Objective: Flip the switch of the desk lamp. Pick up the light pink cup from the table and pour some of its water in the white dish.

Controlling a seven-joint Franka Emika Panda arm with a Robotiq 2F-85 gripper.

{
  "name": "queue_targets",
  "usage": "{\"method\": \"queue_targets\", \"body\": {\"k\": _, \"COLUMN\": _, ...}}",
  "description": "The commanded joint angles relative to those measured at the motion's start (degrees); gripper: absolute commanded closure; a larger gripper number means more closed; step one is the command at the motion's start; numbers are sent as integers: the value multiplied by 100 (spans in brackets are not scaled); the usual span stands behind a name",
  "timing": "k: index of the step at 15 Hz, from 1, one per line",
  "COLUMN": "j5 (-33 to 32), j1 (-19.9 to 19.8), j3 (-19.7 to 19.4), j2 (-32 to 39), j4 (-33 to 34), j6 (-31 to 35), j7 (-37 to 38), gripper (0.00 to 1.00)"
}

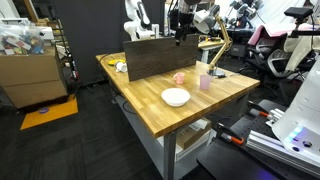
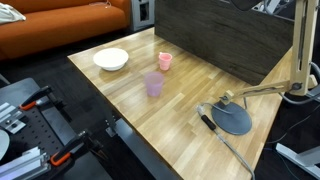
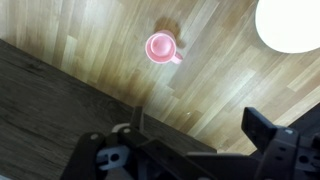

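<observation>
Tumbler (image 2: 154,84), light pink cup (image 2: 164,61), white dish (image 2: 111,59) (x1 ea.).

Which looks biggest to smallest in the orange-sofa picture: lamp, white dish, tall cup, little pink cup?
In an exterior view:
1. desk lamp
2. white dish
3. lilac tumbler
4. light pink cup
The tumbler sits nearer the camera, so 3 versus 4 is unsure.

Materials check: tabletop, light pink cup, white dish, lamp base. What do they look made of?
Tabletop: wood, butcher-block style; narrow staggered strips and grain show, low sheen.
Light pink cup: opaque, even colour, smooth; plastic or glazed ceramic, cannot tell.
White dish: plain, smooth; likely ceramic, possibly plastic.
Lamp base: dark, flat, matte; probably painted metal.
</observation>
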Motion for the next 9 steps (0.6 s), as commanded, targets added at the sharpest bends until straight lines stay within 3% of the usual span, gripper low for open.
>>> {"method": "queue_targets", "body": {"k": 1, "j5": -10, "j1": -46, "j3": 51, "j2": 6, "j4": 8, "j6": -21, "j7": 36, "gripper": 0}}
{"method": "queue_targets", "body": {"k": 9, "j5": -70, "j1": -54, "j3": 38, "j2": -10, "j4": -16, "j6": 11, "j7": 41, "gripper": 0}}
